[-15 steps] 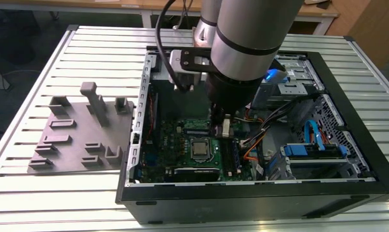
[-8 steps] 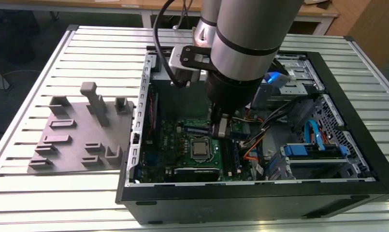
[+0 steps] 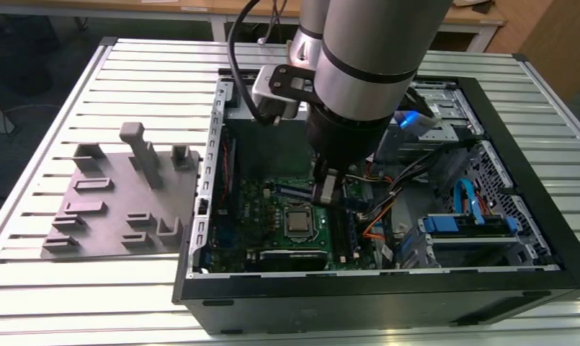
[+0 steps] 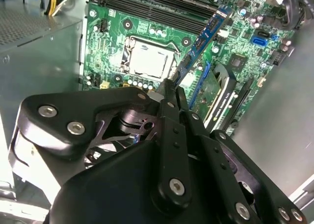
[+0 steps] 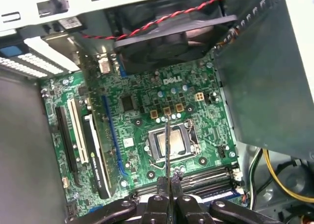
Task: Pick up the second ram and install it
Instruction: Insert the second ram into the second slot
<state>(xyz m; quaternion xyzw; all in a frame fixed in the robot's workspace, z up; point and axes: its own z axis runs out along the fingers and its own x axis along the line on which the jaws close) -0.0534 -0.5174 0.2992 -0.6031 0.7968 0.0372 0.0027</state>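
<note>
My gripper [image 3: 324, 193] reaches down into the open computer case [image 3: 520, 288], over the green motherboard [image 3: 261, 216]. It is shut on the second ram [image 4: 206, 35], a thin dark blue-green stick. In the second wrist view the stick runs out from the fingertips [image 4: 167, 89], slanting above the board. Seen edge-on in the first wrist view, the second ram [image 5: 167, 145] hangs over the processor socket [image 5: 171, 140], with the gripper [image 5: 168, 182] closed on its middle. The dark memory slots [image 5: 206, 177] lie beside the socket, under the gripper.
A grey plastic tray [image 3: 117, 209] with upright pegs sits on the slatted table at the exterior view's left of the case. Inside the case are a graphics card [image 4: 216, 96], a fan [image 5: 171, 33], the grey power supply [image 4: 34, 62], cables and blue drive brackets [image 3: 462, 223].
</note>
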